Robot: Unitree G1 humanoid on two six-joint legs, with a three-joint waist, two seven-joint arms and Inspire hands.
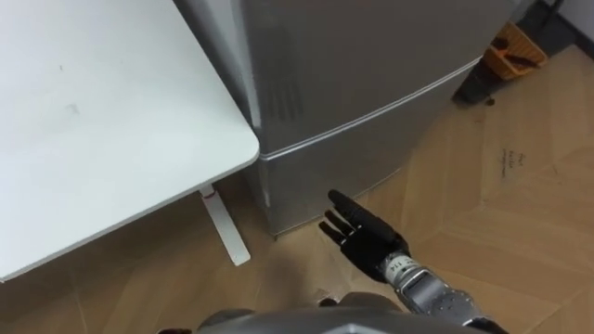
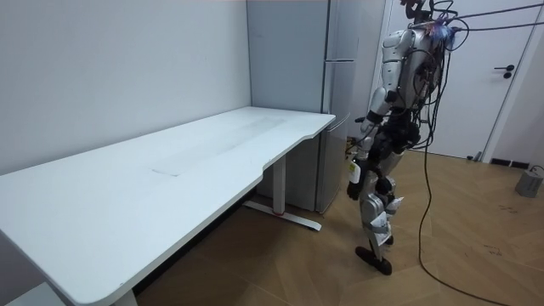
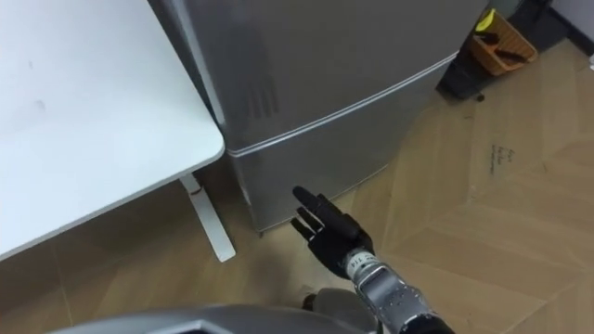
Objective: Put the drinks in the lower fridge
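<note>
The tall grey fridge [image 1: 371,65] stands straight ahead, and its lower door [image 1: 325,172] is closed. My right hand [image 1: 364,234] reaches in from the lower right with its fingers straight, low in front of that lower door and holding nothing. In the room view I stand facing the fridge [image 2: 336,127]. My left hand hangs open at thigh height, on the side nearer the table.
A white desk [image 1: 93,121] stands close against the fridge's left side, with a white leg [image 1: 225,227] near the fridge's corner. An orange and black object [image 1: 509,54] lies on the wooden floor at the far right. A grey container [image 2: 529,182] stands by the white door [image 2: 476,85].
</note>
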